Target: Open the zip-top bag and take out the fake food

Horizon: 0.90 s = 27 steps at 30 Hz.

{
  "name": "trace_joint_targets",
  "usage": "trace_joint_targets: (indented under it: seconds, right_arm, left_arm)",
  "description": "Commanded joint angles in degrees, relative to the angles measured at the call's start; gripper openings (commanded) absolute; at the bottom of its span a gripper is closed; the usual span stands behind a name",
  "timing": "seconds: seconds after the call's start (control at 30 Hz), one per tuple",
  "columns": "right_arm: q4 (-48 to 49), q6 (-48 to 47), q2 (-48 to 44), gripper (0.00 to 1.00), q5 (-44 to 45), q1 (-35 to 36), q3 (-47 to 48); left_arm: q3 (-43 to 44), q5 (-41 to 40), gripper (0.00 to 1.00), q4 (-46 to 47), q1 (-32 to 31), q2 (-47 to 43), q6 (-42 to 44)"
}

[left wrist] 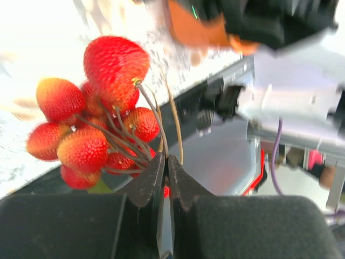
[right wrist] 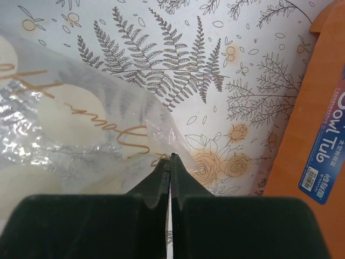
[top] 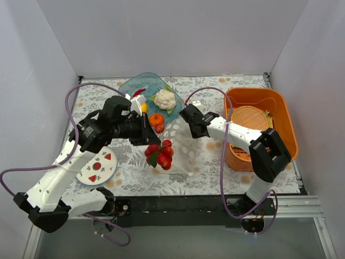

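Note:
The clear zip-top bag [top: 183, 147] with white dots lies on the floral cloth at the centre. It also fills the left of the right wrist view [right wrist: 70, 129]. My right gripper [top: 190, 121] [right wrist: 170, 157] is shut on the bag's far edge. My left gripper [top: 146, 135] [left wrist: 166, 159] is shut on the thin stems of a cluster of red berries [top: 159, 155] [left wrist: 91, 124], which hangs at the bag's left side. A white cauliflower [top: 165, 99] with a green leaf lies in the teal bowl [top: 132, 83]. An orange pumpkin-like fruit [top: 156, 119] sits by the bowl's near edge.
An orange tub [top: 280, 108] with a woven strainer [top: 249, 117] inside stands at the right. Its wall shows in the right wrist view [right wrist: 312, 108]. A white plate [top: 98, 166] printed with fruit lies at the near left. A red chili [top: 139, 91] lies in the bowl.

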Motion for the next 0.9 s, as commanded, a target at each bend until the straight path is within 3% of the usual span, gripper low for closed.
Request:
trace_joint_targets:
  seconds: [0.0, 0.13, 0.3, 0.43, 0.7, 0.87]
  right_arm:
    - [2.21, -1.17, -3.00, 0.01, -0.64, -0.43, -1.26]
    - [3.09, -1.43, -3.00, 0.01, -1.61, -0.79, -1.97]
    - [3.71, -1.70, -3.35, 0.01, -2.57, -0.96, -2.49]
    - [4.15, -1.52, -4.84, 0.01, -4.77, -0.96, -4.42]
    - [5.56, -2.31, -11.69, 0.01, -9.95, -0.96, -10.05]
    - [5.12, -2.93, -14.95, 0.01, -11.71, -0.79, -11.54]
  left_arm:
    - [6.82, 3.42, 0.00, 0.20, 6.31, 2.81, 4.48]
    - [9.72, 6.15, 0.00, 1.25, 8.61, 5.10, 5.45]
    - [12.80, 3.61, 0.00, 2.91, 10.36, 7.56, 5.28]
    - [10.35, 5.44, 0.00, 8.18, 11.94, 9.24, 4.40]
    - [-2.21, 14.49, 0.00, 30.85, 24.67, 12.22, -1.13]
    - [-0.66, 15.83, 0.00, 40.35, 28.64, 21.07, -4.74]
